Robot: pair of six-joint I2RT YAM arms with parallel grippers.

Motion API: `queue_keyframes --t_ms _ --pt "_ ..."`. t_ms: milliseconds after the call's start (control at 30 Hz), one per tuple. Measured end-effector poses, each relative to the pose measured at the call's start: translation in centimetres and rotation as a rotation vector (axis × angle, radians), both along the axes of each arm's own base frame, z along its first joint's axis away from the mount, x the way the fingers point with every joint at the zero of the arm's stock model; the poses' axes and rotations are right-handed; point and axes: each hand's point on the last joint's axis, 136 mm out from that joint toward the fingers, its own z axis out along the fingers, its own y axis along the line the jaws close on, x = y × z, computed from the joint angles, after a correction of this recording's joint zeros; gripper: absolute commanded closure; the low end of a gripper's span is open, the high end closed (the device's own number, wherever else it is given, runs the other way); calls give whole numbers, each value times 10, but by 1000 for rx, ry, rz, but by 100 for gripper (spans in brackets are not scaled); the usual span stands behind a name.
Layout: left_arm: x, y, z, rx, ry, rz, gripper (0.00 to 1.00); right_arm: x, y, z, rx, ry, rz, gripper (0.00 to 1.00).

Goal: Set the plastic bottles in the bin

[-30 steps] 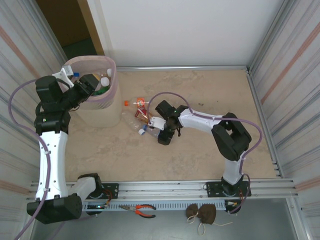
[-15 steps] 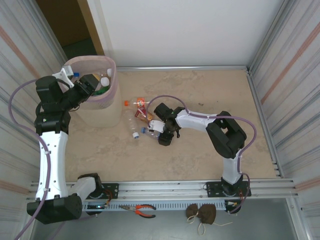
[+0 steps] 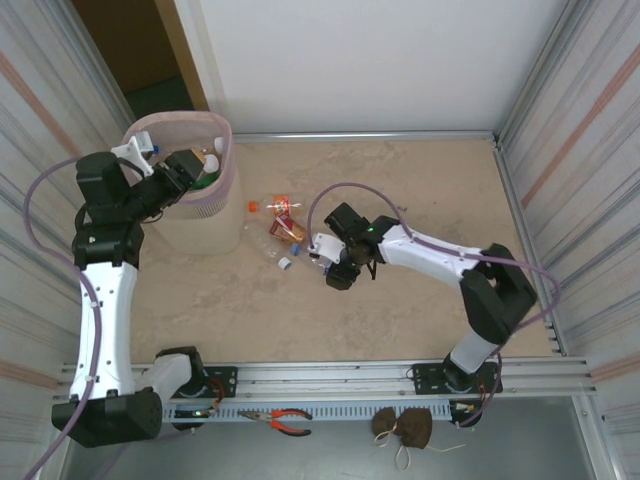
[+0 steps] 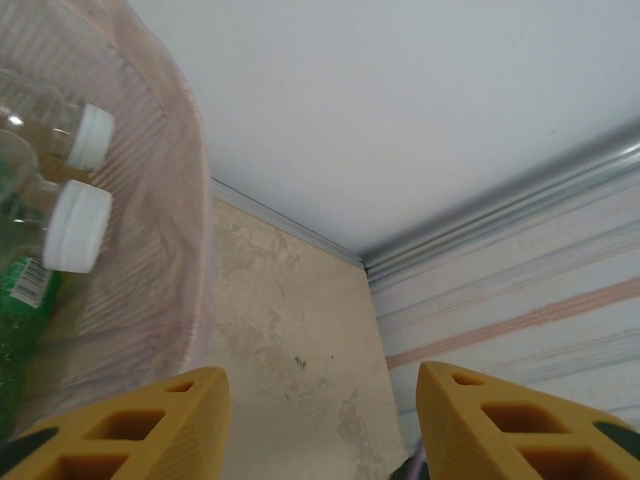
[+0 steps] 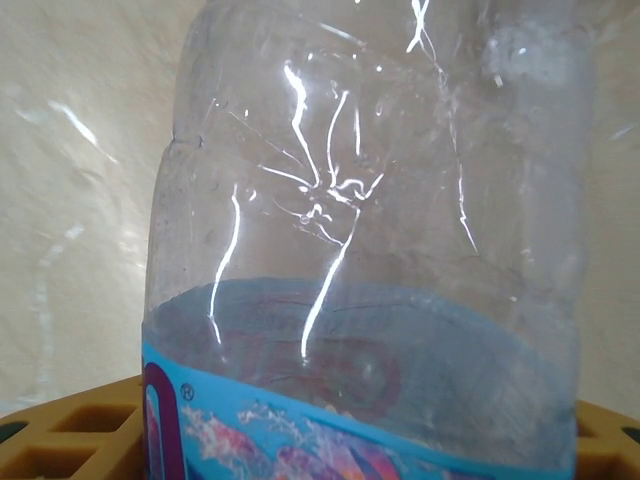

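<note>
The pink bin point(image 3: 205, 205) stands at the back left. Inside it lie plastic bottles: two clear ones with white caps point(image 4: 76, 226) and a green one point(image 4: 24, 292). My left gripper point(image 3: 193, 166) hovers at the bin's rim, open, with bare table between its yellow fingers point(image 4: 150, 425). In the right wrist view a clear bottle with a blue label point(image 5: 360, 300) sits between the jaws, and my right gripper point(image 3: 338, 276) is shut on it mid-table. More bottles point(image 3: 284, 224) lie loose between the bin and that gripper, beside an orange cap point(image 3: 252, 205) and a blue cap point(image 3: 284, 263).
Striped walls close in the left and right sides, and a white wall the back. A metal rail point(image 3: 330, 375) runs along the near edge, with red-handled pliers point(image 3: 286, 422) and a brown pouch point(image 3: 404, 426) in front of it.
My right gripper has closed on the blue-labelled bottle and drawn slightly right, away from the pile. The left gripper has stayed at the bin's rim.
</note>
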Motion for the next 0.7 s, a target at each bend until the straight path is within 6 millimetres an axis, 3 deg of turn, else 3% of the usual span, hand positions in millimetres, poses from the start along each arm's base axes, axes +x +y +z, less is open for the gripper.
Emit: queue_keyframes --t_ms 233,467,700 --pt "1 -37 -6 40 -15 -140 46 -4 9 71 229 -108 -32 43" --pt "0 -88 -7 126 -38 -322 41 -4 20 133 434 -202 -44 42" --pt "-9 -128 -3 185 -76 -463 40 -8 24 171 566 -245 -46 42"
